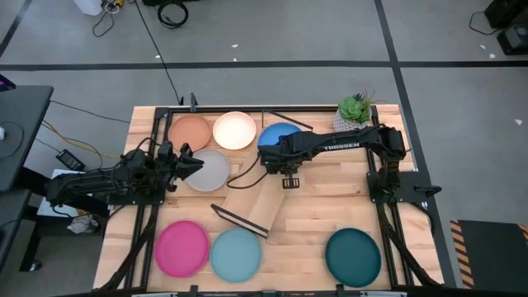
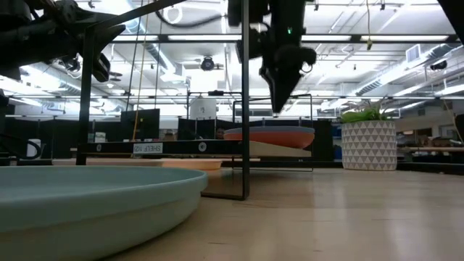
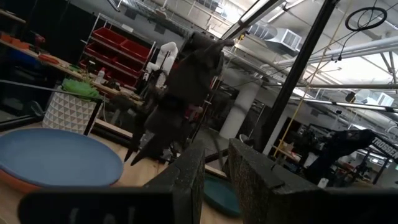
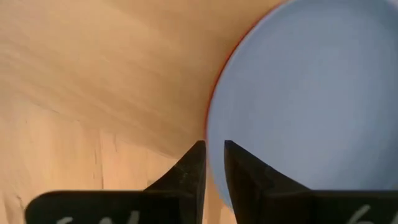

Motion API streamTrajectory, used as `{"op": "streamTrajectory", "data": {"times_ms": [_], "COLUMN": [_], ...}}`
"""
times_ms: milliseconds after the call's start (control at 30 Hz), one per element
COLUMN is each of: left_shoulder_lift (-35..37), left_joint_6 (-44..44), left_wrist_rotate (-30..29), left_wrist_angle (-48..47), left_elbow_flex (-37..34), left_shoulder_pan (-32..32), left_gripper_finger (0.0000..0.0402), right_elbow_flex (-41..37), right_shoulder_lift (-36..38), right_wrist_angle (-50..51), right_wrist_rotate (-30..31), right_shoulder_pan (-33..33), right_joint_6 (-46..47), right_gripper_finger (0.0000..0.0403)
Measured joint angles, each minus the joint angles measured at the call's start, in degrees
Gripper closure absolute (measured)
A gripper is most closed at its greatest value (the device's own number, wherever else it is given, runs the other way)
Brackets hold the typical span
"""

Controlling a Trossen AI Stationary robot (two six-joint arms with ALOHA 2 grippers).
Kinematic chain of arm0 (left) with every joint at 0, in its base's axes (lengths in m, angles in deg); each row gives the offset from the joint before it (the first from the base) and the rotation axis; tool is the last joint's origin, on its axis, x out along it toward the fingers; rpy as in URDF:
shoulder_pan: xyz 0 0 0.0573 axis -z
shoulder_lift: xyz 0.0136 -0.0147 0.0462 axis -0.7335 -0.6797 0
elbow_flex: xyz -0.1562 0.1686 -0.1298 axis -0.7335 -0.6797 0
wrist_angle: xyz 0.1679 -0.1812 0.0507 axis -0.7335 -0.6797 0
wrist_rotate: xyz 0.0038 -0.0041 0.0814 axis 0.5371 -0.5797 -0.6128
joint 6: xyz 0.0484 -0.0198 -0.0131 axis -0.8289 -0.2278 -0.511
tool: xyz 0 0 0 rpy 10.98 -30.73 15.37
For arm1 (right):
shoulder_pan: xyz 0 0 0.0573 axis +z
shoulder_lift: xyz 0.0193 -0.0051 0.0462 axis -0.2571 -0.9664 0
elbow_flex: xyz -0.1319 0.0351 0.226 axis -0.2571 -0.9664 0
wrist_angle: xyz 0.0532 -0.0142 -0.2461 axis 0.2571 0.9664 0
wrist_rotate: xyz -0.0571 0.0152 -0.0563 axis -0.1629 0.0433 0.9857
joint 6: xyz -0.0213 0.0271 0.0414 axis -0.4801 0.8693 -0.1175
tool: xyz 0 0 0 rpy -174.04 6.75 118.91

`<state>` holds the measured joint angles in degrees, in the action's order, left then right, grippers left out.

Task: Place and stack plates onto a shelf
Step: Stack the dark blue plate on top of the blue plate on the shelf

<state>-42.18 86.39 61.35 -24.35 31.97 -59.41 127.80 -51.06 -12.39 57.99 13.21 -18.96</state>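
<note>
Grey floor (image 1: pixel 330 41) with dark seams; red shelving (image 3: pixel 127 53); ceiling strip lights (image 2: pixel 377 69); cables (image 1: pixel 173 12).

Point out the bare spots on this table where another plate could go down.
Free: the wood between the light blue plate and the dark teal plate, and the stretch from the right claw toward the right edge. Crowded: the back row, with the peach plate, cream plate, grey plate and blue plate.

Orange-red plate (image 4: pixel 216 93) mostly hidden under blue plate (image 4: pixel 311 99), rim only.
</note>
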Motion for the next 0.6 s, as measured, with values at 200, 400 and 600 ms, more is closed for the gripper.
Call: {"op": "streamTrajectory", "data": {"times_ms": [200,400,600], "left_shoulder_lift": [0.0,0.02,0.02], "left_joint_6": [0.02,0.02,0.02], "left_wrist_rotate": [0.0,0.0,0.0], "left_wrist_angle": [0.01,0.15,0.18], "left_elbow_flex": [0.0,0.0,0.02], "left_shoulder_pan": [-0.01,0.0,-0.02], "left_gripper_finger": [0.0324,0.0324,0.0324], "right_elbow_flex": [3.72,1.78,-2.28], "right_shoulder_lift": [0.1,0.0,0.0], "right_wrist_angle": [8.22,11.02,11.08], "right_wrist_rotate": [-3.74,-6.53,-5.11], "right_shoulder_pan": [5.58,18.77,31.42], "right_joint_6": [10.19,21.53,30.49], "right_gripper_finger": [0.0333,0.0332,0.0332]}}
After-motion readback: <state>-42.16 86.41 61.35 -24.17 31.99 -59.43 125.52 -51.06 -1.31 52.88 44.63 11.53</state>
